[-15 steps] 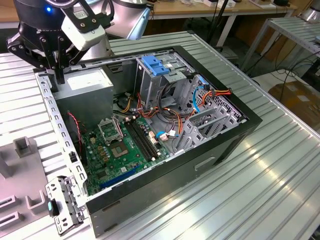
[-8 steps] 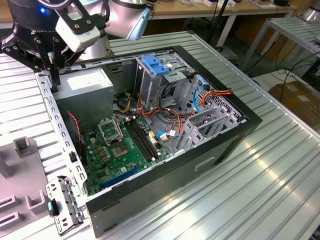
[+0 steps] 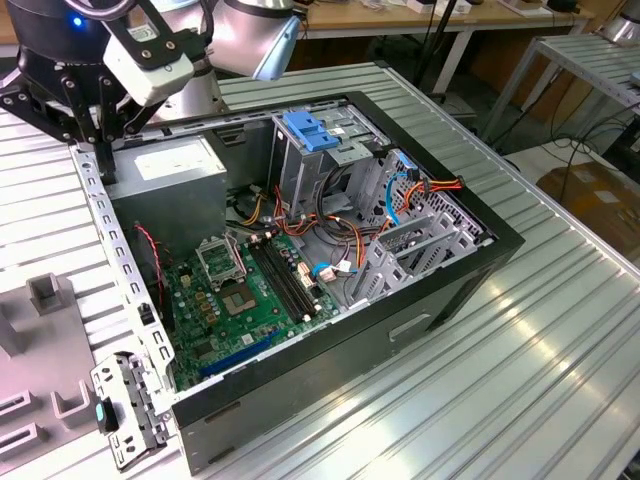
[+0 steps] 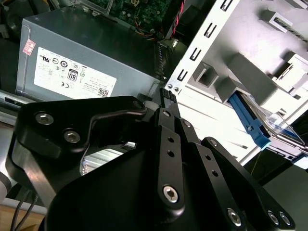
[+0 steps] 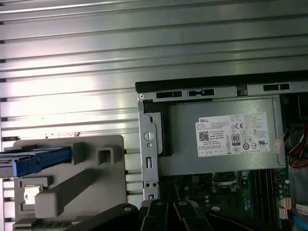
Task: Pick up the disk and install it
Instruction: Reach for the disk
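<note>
The disk (image 5: 19, 161) lies in a grey holder (image 5: 72, 187) on the ribbed table, beside the open computer case; a light-blue rail (image 5: 42, 160) runs along its edge. In the second wrist view the disk (image 4: 275, 126) shows a shiny grey face and a blue rail (image 4: 248, 121). My gripper (image 3: 100, 140) hangs over the case's back corner at the exterior view's left, above the case wall by the power supply, and apart from the disk. Its black linkage (image 4: 163, 159) sits in front of both wrist cameras (image 5: 163, 216). It carries nothing that I can see.
The open case (image 3: 440, 300) holds a grey power-supply box (image 3: 170, 165), a green motherboard (image 3: 250, 290), loose cables (image 3: 330, 225) and a tall metal cage with a blue latch (image 3: 310, 130). Grey fixtures (image 3: 45, 300) stand on the table at the exterior view's left.
</note>
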You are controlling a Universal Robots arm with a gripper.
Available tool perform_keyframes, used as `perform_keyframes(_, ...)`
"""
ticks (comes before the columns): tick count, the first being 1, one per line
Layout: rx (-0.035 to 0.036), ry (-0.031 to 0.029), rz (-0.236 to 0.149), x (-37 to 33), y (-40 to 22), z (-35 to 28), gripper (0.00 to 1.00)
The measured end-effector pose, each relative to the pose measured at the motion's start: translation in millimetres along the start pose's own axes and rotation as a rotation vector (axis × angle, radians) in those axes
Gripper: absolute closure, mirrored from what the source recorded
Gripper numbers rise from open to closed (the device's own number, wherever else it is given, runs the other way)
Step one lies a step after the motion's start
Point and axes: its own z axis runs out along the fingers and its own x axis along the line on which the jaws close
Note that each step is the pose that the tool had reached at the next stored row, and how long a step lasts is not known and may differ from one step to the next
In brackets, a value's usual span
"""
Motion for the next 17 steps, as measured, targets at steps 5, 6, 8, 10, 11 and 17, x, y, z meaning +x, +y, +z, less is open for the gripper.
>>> perform_keyframes(5, 0.0002, 0.0022, 0.0, 5.0, -0.4, 0.6, 0.89)
perform_keyframes(6, 0.0002, 0.0023, 0.0, 5.8, -0.5, 0.7, 0.89)
perform_keyframes(8, 0.0002, 0.0028, 0.0, 8.0, -0.7, 0.9, 0.89)
perform_keyframes(10, 0.0002, 0.003, 0.0, 11.6, -1.0, 1.6, 0.89)
perform_keyframes(11, 0.0003, 0.0031, 0.0, 13.4, -1.1, 2.0, 0.89)
perform_keyframes(17, 0.0002, 0.003, 0.0, 24.7, -2.0, 2.6, 0.89)
